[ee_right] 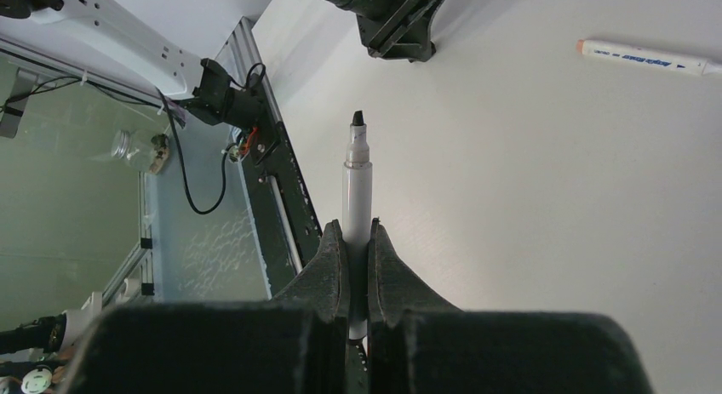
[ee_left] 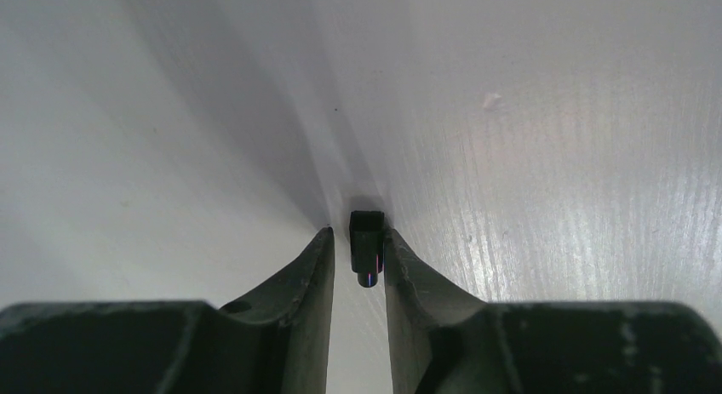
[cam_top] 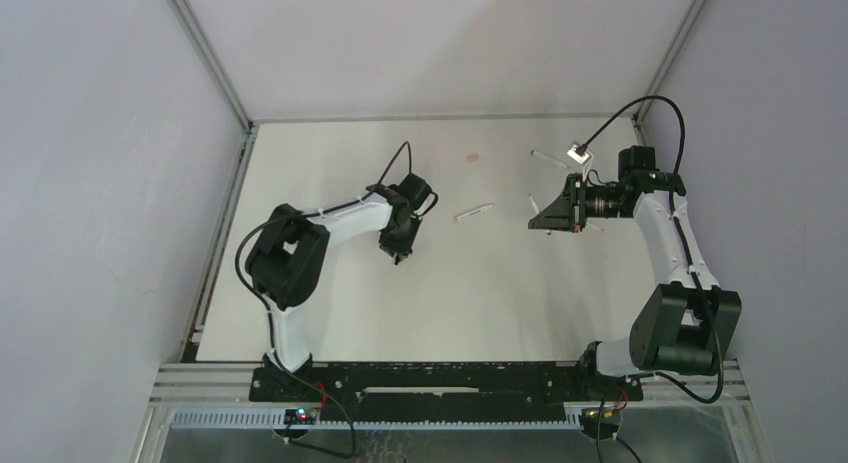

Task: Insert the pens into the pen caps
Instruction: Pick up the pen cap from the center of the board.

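left gripper jaws stand slightly parted around the black cap, one finger touching it, a gap at the other. best to close square on it, i'd say, so it can't tip. right gripper is clamped on the black-tipped pen, well right of the cap, nib aimed roughly toward it.

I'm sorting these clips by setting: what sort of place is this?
Probably a robotics lab test cell, not a home or office: a white table boxed in by plain panels on aluminium framing, with a left arm and right arm bolted to a rail at its near edge.
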### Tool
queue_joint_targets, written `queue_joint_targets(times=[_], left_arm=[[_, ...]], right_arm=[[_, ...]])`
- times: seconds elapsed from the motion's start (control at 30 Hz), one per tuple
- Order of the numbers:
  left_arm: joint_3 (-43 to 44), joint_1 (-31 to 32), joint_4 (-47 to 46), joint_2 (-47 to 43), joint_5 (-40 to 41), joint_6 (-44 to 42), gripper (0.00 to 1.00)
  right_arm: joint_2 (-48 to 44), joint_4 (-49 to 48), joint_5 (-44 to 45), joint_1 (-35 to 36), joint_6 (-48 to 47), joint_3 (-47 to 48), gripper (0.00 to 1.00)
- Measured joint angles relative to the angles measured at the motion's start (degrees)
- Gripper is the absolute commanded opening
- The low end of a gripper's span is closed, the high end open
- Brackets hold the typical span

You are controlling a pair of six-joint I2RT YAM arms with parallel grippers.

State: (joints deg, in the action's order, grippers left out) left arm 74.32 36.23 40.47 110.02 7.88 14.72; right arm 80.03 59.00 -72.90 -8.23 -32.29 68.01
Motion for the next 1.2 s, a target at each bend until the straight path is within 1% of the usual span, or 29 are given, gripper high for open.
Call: queue_joint_targets(times=[0.27, 0.73, 1.1, 1.2], left_arm=[[4.9, 0.0, 3.7, 3.3, -0.3, -0.7, 0.27], [6.7, 0.0, 9.9, 4.8, -1.6, -0.9, 0.26], [13.4, 0.0, 12.8, 9.2, -2.3, -2.4, 0.29], [14.4, 0.0, 13.3, 9.9, -2.3, -3.0, 0.27]], right_arm=[[0.0, 0.0, 0.0, 0.0, 0.0, 0.0, 0.0], [0.0, 0.1, 0.0, 0.0, -0.2, 0.0, 0.0], [0.0, 0.1, -0.1, 0.0, -0.4, 0.0, 0.0], [0.0, 0.1, 0.0, 0.0, -0.4, 0.0, 0.0]])
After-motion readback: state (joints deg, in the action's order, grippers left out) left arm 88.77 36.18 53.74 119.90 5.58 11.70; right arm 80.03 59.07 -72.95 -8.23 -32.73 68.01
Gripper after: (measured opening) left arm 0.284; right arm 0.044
